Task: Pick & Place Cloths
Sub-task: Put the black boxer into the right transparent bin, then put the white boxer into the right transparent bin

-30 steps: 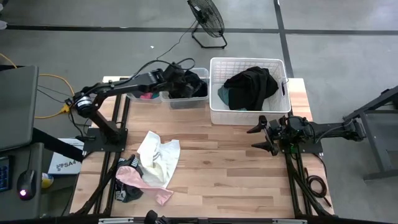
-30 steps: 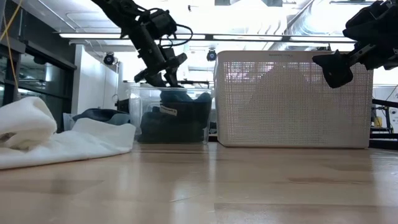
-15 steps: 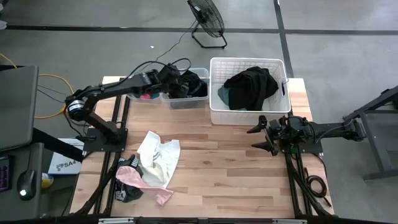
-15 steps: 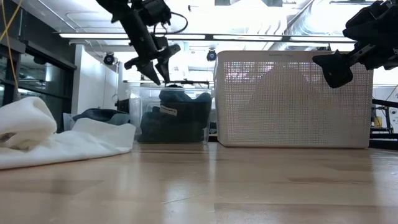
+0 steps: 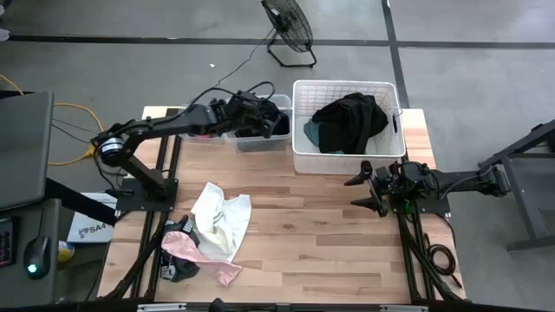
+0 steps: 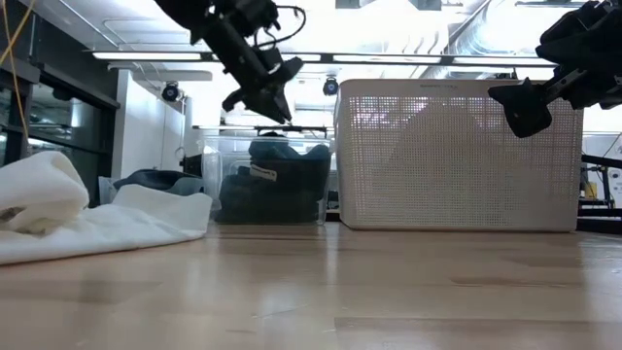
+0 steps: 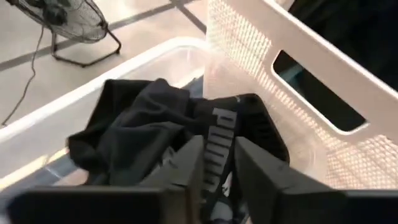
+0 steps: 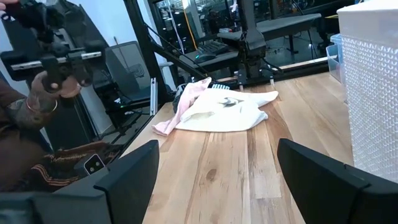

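A black cloth with a white-lettered waistband (image 7: pixel 217 134) lies heaped in the clear bin (image 5: pixel 282 139) at the table's far edge. My left gripper (image 7: pixel 219 163) hovers just above it (image 6: pixel 267 97), slanting down. Its fingers stand a narrow gap apart with nothing between them. Black and teal cloths (image 5: pixel 349 119) fill the white slatted basket (image 5: pixel 347 160). A white cloth (image 5: pixel 223 221) and a pink cloth (image 5: pixel 198 251) lie on the table at the near left. My right gripper (image 5: pixel 362 191) waits open near the right edge, held level.
A second clear bin (image 5: pixel 201 133) with a pink cloth stands left of the first. A fan (image 5: pixel 290 26) stands on the floor beyond the far edge. In the right wrist view a person's hand (image 8: pixel 50 81) holds a controller beyond the table's left side. Bare wood spans the middle (image 5: pixel 321 225).
My left gripper has risen from the clear bin's rim and tipped closer to level. It has drifted slightly toward the white basket. Its fingers have drawn closer together. The black cloth stays in the bin.
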You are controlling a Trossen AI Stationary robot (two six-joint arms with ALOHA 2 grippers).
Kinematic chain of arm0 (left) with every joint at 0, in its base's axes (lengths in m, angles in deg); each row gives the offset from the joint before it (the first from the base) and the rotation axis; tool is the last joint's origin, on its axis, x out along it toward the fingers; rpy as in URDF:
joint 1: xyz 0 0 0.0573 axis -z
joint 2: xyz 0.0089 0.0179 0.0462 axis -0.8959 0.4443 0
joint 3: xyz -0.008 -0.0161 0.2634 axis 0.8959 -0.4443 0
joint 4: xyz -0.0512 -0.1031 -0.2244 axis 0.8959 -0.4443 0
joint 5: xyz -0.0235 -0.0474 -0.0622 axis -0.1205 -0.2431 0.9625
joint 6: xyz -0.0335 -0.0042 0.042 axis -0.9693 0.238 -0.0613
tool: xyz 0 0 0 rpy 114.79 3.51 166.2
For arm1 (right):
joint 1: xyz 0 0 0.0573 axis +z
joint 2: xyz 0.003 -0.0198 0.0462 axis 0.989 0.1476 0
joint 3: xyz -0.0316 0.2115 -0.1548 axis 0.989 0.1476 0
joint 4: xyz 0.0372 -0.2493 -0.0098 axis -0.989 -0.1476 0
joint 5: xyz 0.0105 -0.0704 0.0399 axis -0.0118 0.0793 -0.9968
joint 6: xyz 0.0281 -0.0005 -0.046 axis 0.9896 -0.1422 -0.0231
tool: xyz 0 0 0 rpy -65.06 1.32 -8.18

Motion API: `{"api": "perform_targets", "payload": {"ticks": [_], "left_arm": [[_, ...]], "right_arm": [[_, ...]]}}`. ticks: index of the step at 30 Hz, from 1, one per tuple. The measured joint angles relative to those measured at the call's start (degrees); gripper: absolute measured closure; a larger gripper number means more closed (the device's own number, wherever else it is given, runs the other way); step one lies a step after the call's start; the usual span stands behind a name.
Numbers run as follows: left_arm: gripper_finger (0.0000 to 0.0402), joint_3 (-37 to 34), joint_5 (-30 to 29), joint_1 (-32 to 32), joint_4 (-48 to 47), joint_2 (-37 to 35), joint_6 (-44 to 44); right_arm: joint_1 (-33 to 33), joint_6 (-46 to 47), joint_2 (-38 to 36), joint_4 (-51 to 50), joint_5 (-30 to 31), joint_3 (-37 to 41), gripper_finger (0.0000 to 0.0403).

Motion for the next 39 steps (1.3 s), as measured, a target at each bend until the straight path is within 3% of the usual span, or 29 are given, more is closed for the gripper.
{"api": "perform_targets", "payload": {"ticks": [4,17,24,32,39], "left_arm": [[0.039,0.1,1.5,-1.9,3.2,2.5,0.0],[0.04,0.1,6.9,-6.5,3.3,8.6,-1.8],[0.0401,0.0,3.9,-7.8,-3.2,9.4,-3.1],[0.0397,0.5,4.6,-7.3,-1.8,7.7,-0.7],[0.0321,2.1,3.3,-4.3,-2.7,2.7,6.1]], "right_arm": [[0.0,0.0,0.0,0.0,0.0,0.0,0.0085],[0.0,0.0,0.0,0.0,0.0,0.0,0.0085],[0.0,0.0,0.0,0.0,0.0,0.0,0.0085],[0.0,0.0,0.0,0.0,0.0,0.0,0.0085],[0.0,0.0,0.0,0.0,0.0,0.0,0.0085]]}}
